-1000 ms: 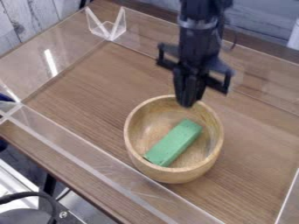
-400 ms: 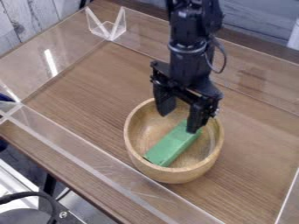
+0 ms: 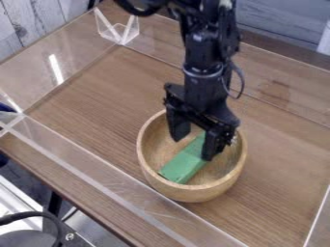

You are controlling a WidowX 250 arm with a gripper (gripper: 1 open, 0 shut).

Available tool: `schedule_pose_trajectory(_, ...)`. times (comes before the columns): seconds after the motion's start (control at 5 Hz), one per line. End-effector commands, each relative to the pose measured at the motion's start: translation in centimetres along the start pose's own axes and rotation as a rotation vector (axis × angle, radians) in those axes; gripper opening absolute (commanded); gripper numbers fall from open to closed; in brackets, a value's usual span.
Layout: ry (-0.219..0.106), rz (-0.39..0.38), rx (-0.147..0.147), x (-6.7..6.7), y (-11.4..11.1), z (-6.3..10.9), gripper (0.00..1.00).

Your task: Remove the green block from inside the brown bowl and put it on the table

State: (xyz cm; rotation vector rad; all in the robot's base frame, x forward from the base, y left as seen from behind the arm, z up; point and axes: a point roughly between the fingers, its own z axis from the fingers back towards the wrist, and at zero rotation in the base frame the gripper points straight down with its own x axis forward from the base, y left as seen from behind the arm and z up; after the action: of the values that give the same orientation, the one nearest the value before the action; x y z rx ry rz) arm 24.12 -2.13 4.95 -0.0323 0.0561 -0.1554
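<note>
Green block (image 3: 184, 165) in brown bowl (image 3: 154, 156), open pincer (image 3: 196, 142) astride

gripper (image 3: 196, 136) opened, lowered into brown bowl (image 3: 156, 162)

A: What colour is the small flat rectangular matte block (image 3: 184, 167)?
B: Solid bright green, no markings.
A: And the round wooden bowl (image 3: 152, 154)?
B: Light tan, with faint grain on its thick rim.
A: The broad wood-grain worktop (image 3: 96, 92)?
B: Mid brown, streaked with darker lines; its low acrylic walls (image 3: 77, 174) are clear.
A: The tool (image 3: 198, 136)?
B: Black all over.
</note>
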Motion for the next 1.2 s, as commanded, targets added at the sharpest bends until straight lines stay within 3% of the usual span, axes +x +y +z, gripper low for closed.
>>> schedule_pose_trajectory(0.0, -0.027, -0.013, 0.008, 0.6, 0.0, -0.1, 1.0)
schedule_pose_trajectory(0.2, -0.016, -0.013, 0.008, 0.6, -0.1, -0.9, 1.0)
schedule_pose_trajectory(0.4, -0.014, -0.009, 0.008, 0.6, 0.0, -1.1, 0.0)
schedule_pose_trajectory(1.0, -0.019, -0.004, -0.004, 0.6, 0.1, 0.8, 0.0)
